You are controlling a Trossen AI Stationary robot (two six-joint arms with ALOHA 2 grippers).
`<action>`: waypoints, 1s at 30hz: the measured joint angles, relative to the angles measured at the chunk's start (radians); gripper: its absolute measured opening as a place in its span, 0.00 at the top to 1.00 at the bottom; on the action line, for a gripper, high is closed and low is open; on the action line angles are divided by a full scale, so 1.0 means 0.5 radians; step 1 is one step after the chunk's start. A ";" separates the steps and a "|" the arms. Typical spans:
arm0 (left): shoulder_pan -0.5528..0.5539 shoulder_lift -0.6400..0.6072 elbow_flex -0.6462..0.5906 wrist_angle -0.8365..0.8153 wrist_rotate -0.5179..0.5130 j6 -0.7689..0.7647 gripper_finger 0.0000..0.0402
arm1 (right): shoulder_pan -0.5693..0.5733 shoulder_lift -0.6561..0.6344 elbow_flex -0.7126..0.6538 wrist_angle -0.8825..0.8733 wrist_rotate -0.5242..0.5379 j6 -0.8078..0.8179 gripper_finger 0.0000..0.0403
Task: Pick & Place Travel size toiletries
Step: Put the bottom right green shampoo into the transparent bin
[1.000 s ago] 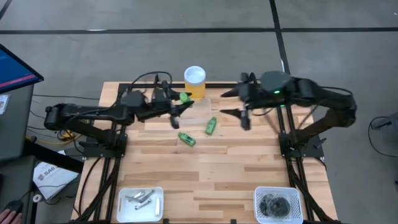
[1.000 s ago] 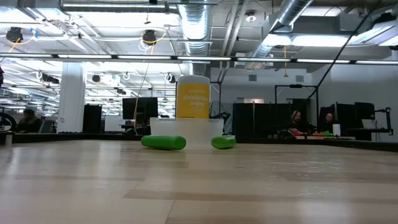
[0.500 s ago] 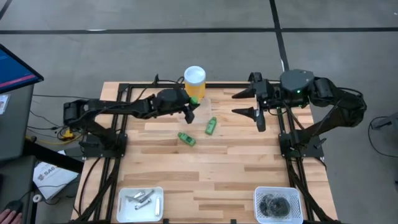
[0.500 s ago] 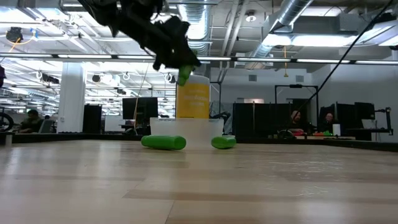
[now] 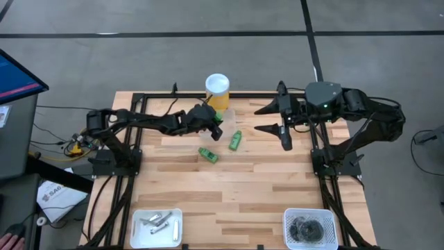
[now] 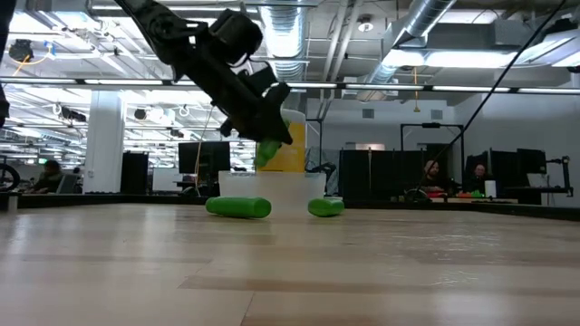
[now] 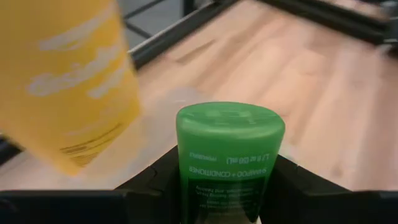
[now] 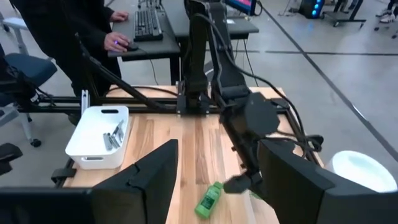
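Left wrist view shows gripper (image 7: 229, 186) clamping green tube (image 7: 229, 155)

Left arm extended across the table's far side, left gripper (image 5: 216, 125) clamped, angled downward. Right arm raised, right gripper (image 5: 277, 119) fingers spread wide.

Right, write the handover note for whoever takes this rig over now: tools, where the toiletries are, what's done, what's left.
Left tool: shut on a green tube, held in the air beside the tall yellow cylinder at the table's far edge.
Right tool: open, empty, hovering over the far right part of the table.
Two more green tubes lie loose mid-table.
Done, as it looks: silvery metal pieces are in the near-left white tray; dark grey round pieces are in the near-right basket.
Left: put down the held tube, then clear the two loose ones.
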 joint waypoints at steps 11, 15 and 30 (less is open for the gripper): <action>0.059 0.019 0.000 0.011 -0.156 -0.203 0.64 | 0.000 0.003 0.001 -0.003 -0.002 0.051 0.47; 0.056 0.019 0.000 0.010 -0.252 -0.471 0.64 | 0.000 0.003 0.001 0.000 -0.002 0.051 0.47; -0.011 0.083 0.002 -0.087 -0.451 -0.981 0.64 | 0.002 0.003 0.001 0.010 -0.003 0.052 0.47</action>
